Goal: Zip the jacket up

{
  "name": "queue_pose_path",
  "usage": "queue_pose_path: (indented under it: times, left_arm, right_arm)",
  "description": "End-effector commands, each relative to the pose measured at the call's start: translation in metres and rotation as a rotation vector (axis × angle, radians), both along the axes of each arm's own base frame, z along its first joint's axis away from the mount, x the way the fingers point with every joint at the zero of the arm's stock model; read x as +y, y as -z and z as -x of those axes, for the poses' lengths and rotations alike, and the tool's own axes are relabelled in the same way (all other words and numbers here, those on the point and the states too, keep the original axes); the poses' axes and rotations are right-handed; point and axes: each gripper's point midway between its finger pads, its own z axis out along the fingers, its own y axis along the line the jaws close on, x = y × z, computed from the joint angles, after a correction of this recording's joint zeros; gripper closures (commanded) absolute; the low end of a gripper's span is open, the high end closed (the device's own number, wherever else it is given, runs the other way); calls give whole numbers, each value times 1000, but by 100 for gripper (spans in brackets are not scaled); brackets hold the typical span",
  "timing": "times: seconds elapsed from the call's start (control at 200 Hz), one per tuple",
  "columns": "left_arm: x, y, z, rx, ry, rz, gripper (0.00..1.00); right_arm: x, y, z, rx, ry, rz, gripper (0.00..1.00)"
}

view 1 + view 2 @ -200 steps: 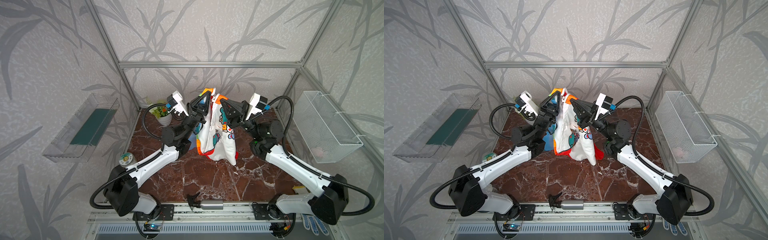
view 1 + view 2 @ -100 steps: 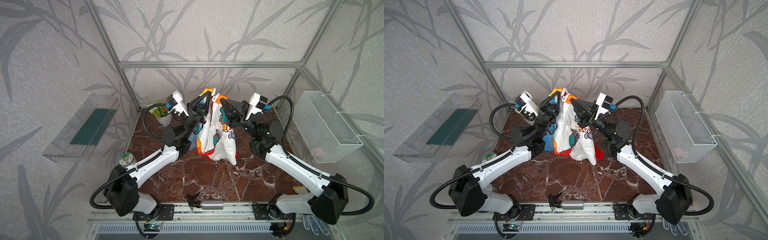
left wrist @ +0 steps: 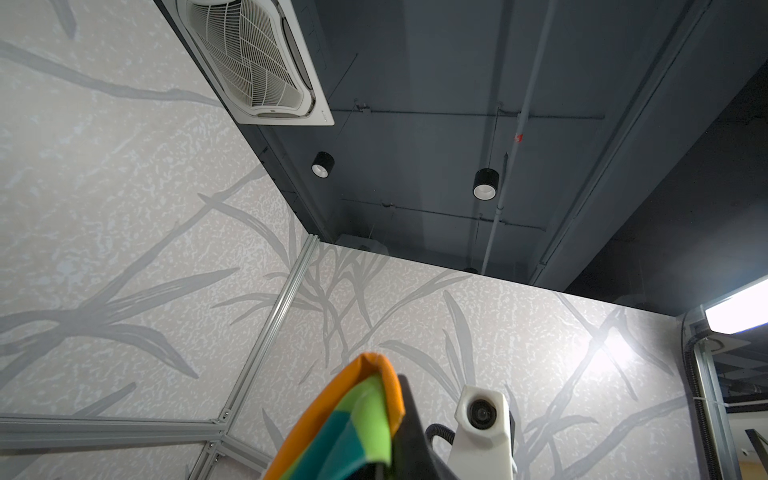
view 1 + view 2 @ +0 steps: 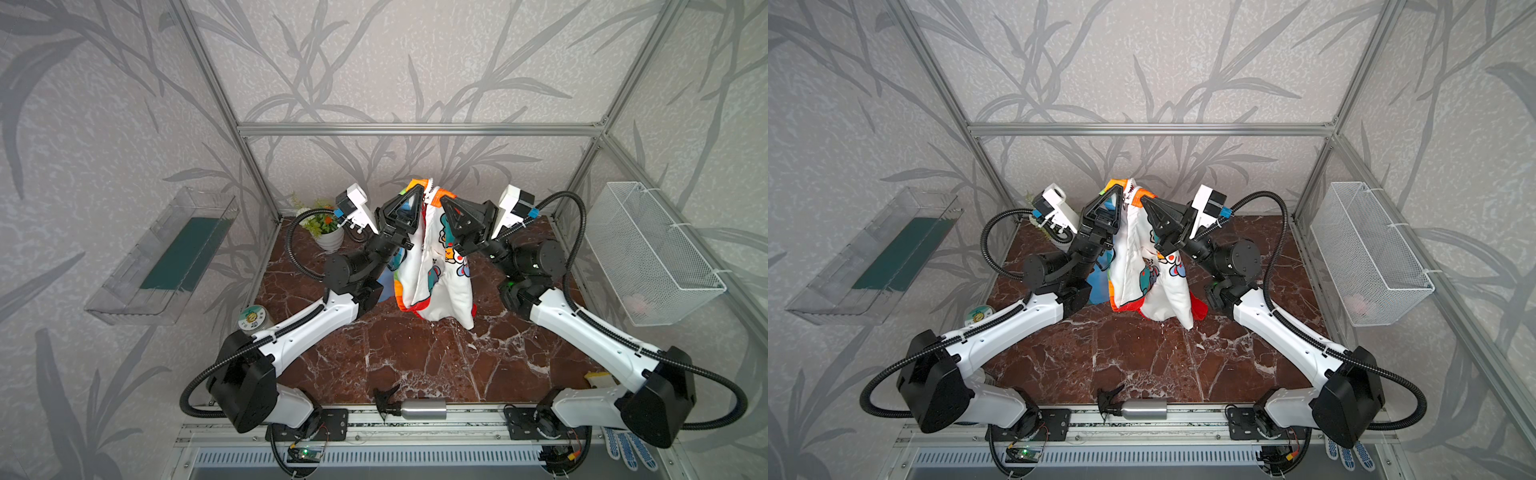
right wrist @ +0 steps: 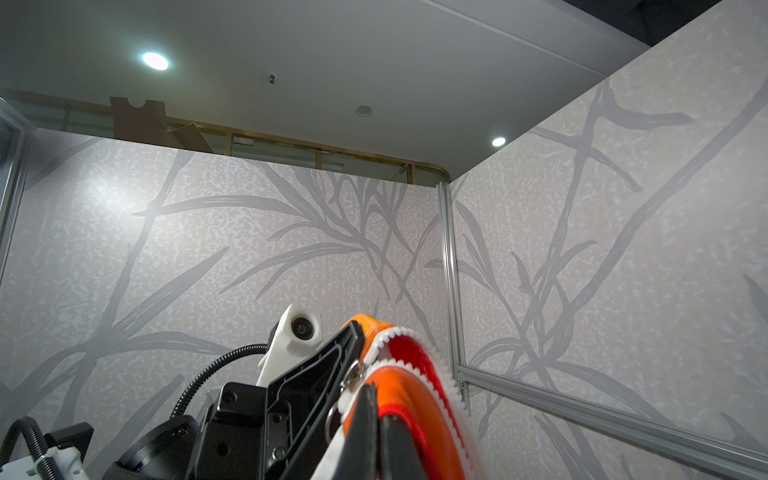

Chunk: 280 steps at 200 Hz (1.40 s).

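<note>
The left claw [image 4: 420,189] is closed on the orange-edged top corner of the jacket [image 4: 432,270]. Its wrist view shows striped fabric pinched against one finger. The right claw [image 4: 443,200] is closed on the adjoining top edge, so the two tips nearly meet. The jacket hangs between the arms. Its lower end, where red fabric shows, appears to touch the tabletop [image 4: 415,361]. In the right wrist view the white zipper [image 5: 415,345] curves over the grip with its two rows of teeth apart. A metal slider [image 5: 352,376] with a ring sits just beside the right claw's tip.

Handling: treat the jacket as light, thin and limp. It folds under its own weight, so one edge probably has to be held taut while the slider is drawn. The fabric looks smooth and may slip from a shallow pinch. Take hold on the tape next to the teeth and on the slider's ring, not on a loose panel.

Surface: the tabletop is dark red, marble-patterned, hard and glossy. A potted plant [image 4: 328,232] stands at the back left. A spray bottle [image 4: 415,409] lies at the front edge.

Enclosure: the frame is aluminium and the walls carry a leaf pattern. A wire basket [image 4: 648,253] hangs on the right wall and a clear tray [image 4: 166,253] on the left.
</note>
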Motion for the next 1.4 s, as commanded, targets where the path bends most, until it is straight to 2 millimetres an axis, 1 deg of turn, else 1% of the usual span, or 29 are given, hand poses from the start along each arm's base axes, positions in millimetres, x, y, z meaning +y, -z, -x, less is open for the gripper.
queue_pose_path:
  times: [0.0,0.56,0.83,1.0,1.14,1.395]
  left_arm:
    - [13,-15,21,-69,-1,46,100]
    - [17,-16,20,-45,12,69,100]
    - [14,-10,19,-34,20,60,100]
    - [17,-10,21,-33,16,63,100]
    - [15,-10,21,-18,36,47,100]
    - [9,0,13,51,46,-16,100]
  right_arm:
    - [-16,-24,11,-65,12,-82,100]
    - [-16,-21,8,-78,39,-71,100]
    - [-14,-28,9,-96,28,-63,100]
    - [-14,-29,9,-94,31,-48,100]
    - [-17,-31,8,-96,37,-46,100]
    - [-16,-33,11,-103,36,-13,100]
